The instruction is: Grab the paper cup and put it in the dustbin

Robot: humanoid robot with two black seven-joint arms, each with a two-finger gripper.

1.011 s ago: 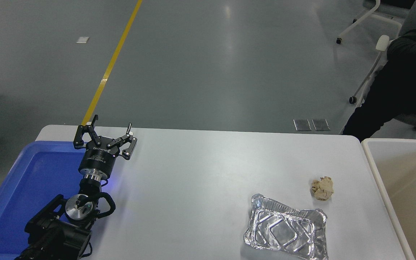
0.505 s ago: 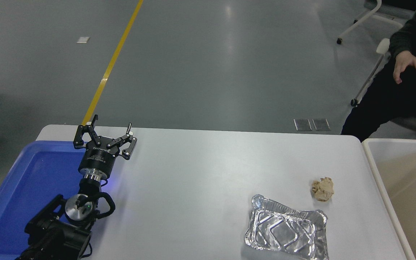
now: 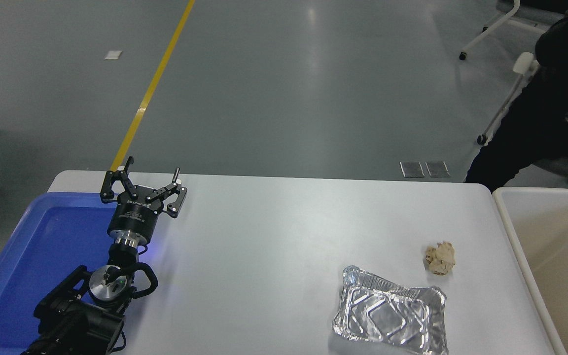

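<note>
1. The white desk (image 3: 274, 236) fills the lower half of the head view, its far edge rounded at both corners and its top plain and matte.
2. The left gripper (image 3: 142, 186) sits at about 9 o'clock on the desk, over the right edge of a flat blue tray (image 3: 32, 261); its fingers are spread apart and hold nothing, and its black arm runs back to the 7 o'clock corner.
3. A small blue glow shows on the desk just beside the wrist of that arm.
4. The right gripper is partly in view at the right edge, in front of the person.
5. The dustbin (image 3: 511, 231) stands against the desk's right side at 3 to 4 o'clock, a beige bin with a pale rim, cut off by the picture's edge; the part of its inside that shows is bare.
6. The paper cup cannot be seen anywhere on the desk or in the visible part of the dustbin.
7. A crumpled tan paper ball (image 3: 440, 258) lies at about 4 o'clock, near the dustbin's rim but apart from it.
8. A silver foil tray (image 3: 390, 315) lies at 5 o'clock, just below and left of the ball, not touching it.
9. Beyond the desk the grey floor (image 3: 289, 98) is glossy, with a yellow line (image 3: 153, 86) running from 12 towards 10 o'clock.
10. A person in dark clothing (image 3: 540, 113) is at 2 o'clock beside a white-framed wheeled chair (image 3: 503, 106).
</note>
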